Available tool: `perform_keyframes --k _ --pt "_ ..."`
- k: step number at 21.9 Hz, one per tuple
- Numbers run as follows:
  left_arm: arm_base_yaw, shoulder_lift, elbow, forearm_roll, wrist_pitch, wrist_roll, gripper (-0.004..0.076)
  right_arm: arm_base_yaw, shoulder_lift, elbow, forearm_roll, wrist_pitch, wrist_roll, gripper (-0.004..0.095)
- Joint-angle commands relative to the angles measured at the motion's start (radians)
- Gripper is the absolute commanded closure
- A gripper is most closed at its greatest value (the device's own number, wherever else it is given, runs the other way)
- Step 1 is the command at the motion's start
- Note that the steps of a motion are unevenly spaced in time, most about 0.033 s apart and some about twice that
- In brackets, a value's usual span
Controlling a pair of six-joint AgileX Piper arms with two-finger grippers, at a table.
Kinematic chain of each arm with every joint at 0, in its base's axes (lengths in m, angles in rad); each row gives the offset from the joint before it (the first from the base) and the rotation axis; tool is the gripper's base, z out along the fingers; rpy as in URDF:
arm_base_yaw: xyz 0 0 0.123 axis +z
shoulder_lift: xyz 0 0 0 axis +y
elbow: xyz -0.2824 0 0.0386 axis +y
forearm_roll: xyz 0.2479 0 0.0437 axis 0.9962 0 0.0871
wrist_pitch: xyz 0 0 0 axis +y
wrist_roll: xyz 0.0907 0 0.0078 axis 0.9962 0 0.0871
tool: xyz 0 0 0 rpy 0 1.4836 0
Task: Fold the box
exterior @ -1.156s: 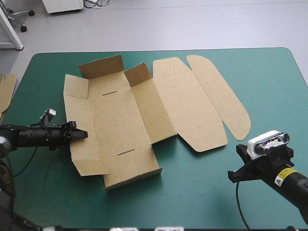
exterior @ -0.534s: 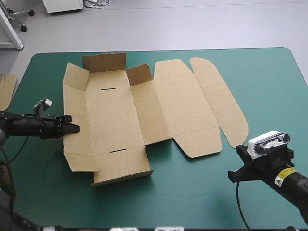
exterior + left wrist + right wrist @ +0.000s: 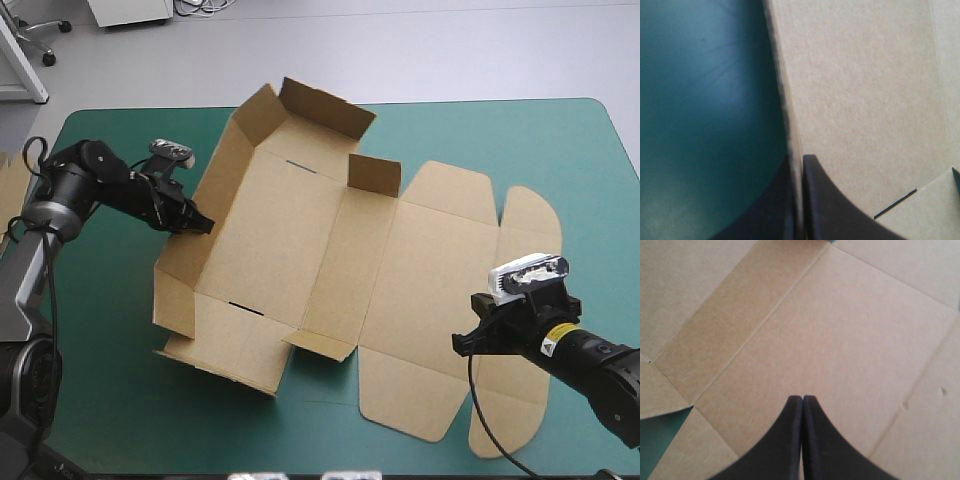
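Brown board fills most of what I see: the box (image 3: 300, 240) lies in the middle of the teal-green cover (image 3: 110, 400), partly raised. My left gripper (image 3: 799, 159) is at the box's left long wall. Its black fingers are pinched almost together with the wall's free edge caught between them, one finger outside the box and one inside. That wall stands up from the floor panel. The far end wall (image 3: 325, 108) stands too, meeting the left wall at the corner. A small flap (image 3: 375, 176) stands upright at the far end of the box's right side. At the box's near end the wall is lifted part way, with a narrow slot (image 3: 246, 309) cut along the fold beside it. To the right of the floor panel the lid (image 3: 440, 270) lies flat on the cover, its rounded tabs forming the box's right edge. My right gripper (image 3: 802, 399) hangs over the flat lid, fingers closed tip to tip in one point with nothing between them. The tips do not touch the board.
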Motion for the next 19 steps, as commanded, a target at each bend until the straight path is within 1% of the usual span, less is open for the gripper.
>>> perform_keyframes --k 1,2,6,9,11,16,19 --pt "-0.101 -0.043 -0.106 0.065 -0.048 -0.007 0.0738 -0.005 0.037 -0.03 0.039 -0.103 -0.041 0.0942" --pt "-0.165 -0.043 -0.141 0.175 -0.093 -0.021 0.0738 -0.005 0.057 -0.032 0.06 -0.103 -0.063 0.0942" --pt "-0.253 -0.036 -0.148 0.423 -0.197 -0.066 0.0738 -0.005 0.067 -0.032 0.064 -0.106 -0.078 0.0942" --pt "-0.269 -0.018 -0.148 0.51 -0.25 -0.084 0.0738 -0.005 0.067 -0.032 0.064 -0.106 -0.081 0.0942" --pt "-0.27 -0.013 -0.152 0.519 -0.327 -0.069 0.0738 -0.005 0.067 -0.032 0.064 -0.103 -0.081 0.0942" --pt "-0.333 -0.013 -0.163 0.481 -0.315 0.048 0.0738 -0.005 0.067 -0.038 0.066 -0.073 -0.081 0.0942" --pt "-0.4 -0.027 -0.163 0.497 -0.311 0.069 0.0738 -0.005 0.067 -0.074 0.058 -0.05 -0.083 0.0942"
